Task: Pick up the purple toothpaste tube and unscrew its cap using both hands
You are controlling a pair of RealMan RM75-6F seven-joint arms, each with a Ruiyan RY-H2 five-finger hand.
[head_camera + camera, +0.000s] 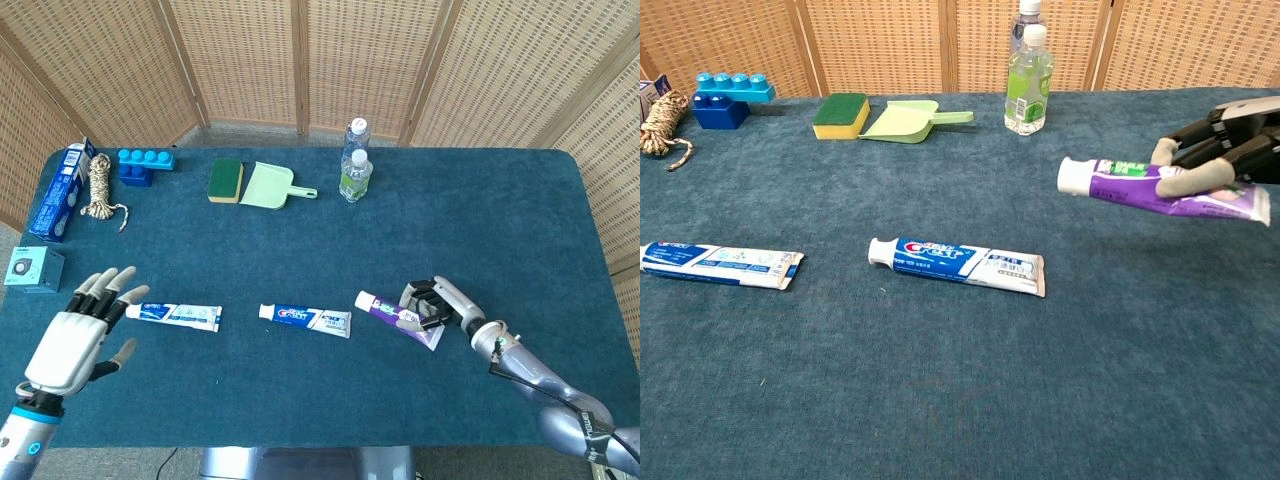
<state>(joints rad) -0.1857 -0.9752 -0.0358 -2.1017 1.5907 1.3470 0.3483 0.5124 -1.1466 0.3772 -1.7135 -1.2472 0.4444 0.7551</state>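
The purple toothpaste tube hangs above the table at the right, its white cap pointing left. My right hand grips it around the middle, thumb over the front. In the head view the same purple tube sits in the right hand near the table's front right. My left hand is raised over the front left, fingers spread and holding nothing. It does not show in the chest view.
Two blue-and-white toothpaste tubes lie on the cloth, one in the middle and one at the left. Along the back stand two bottles, a green dustpan, a sponge, blue bricks and a rope coil.
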